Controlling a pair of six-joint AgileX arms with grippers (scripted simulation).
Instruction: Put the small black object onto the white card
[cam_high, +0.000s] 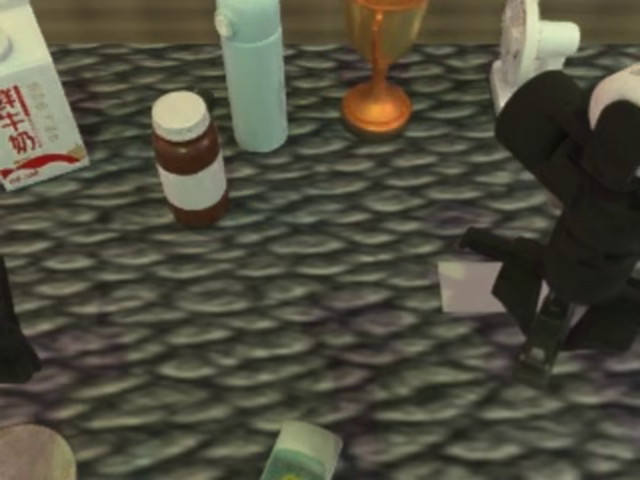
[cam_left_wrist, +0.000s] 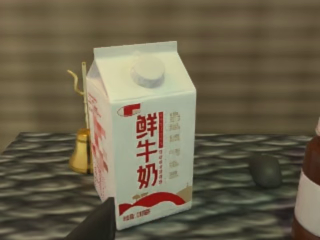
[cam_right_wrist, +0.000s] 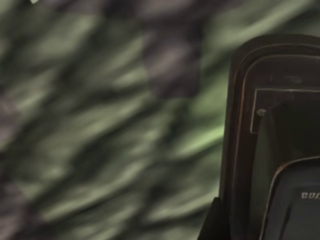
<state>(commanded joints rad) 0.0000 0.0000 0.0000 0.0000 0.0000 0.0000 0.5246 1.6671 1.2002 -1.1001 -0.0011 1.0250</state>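
The jaws of the right gripper (cam_high: 540, 352) pinch the small narrow black bar with grey metal details (cam_high: 537, 348), hanging beside the thin off-white rectangular card (cam_high: 470, 287), which the arm partly covers. Released here, it could land off the card. The white milk carton (cam_left_wrist: 145, 135) reads 鲜牛奶 in red. The left arm is parked at the table's left edge.

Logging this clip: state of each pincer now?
Left pincer: parked at the table's left edge, cannot be told.
Right pincer: by the card, closed on the black object.
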